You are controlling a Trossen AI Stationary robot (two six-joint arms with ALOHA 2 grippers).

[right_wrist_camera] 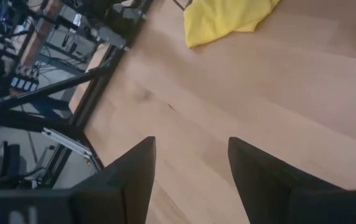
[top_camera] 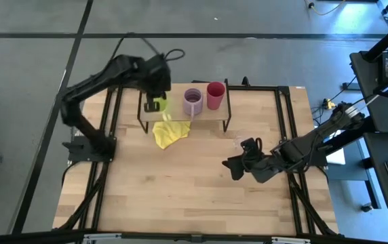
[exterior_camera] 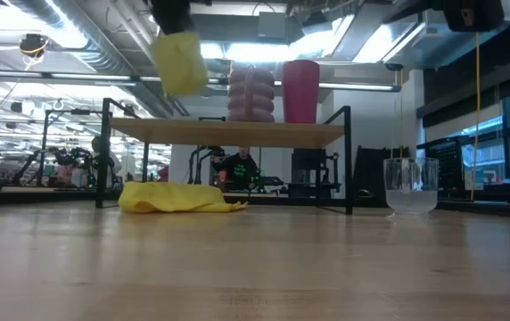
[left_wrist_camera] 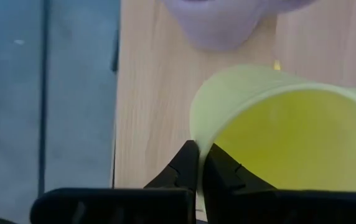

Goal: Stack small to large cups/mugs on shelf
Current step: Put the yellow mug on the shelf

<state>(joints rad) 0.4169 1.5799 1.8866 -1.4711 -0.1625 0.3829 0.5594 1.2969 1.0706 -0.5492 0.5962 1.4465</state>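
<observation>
The left end effector (top_camera: pixel 156 103) pinches the yellow mug (exterior_camera: pixel 180 62) by its rim, hanging above the shelf's (exterior_camera: pixel 228 134) left end. The lilac mug (exterior_camera: pixel 250 92) and red cup (exterior_camera: pixel 300 90) already stand there. The clear glass (exterior_camera: pixel 410 185) waits on the bench (top_camera: pixel 180 183); the right end effector (right_wrist_camera: pixel 190 168) gapes empty.

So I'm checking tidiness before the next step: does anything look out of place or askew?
Yes: the yellow cloth lies crumpled, partly under the shelf, and the clear glass stands alone on the table.
</observation>
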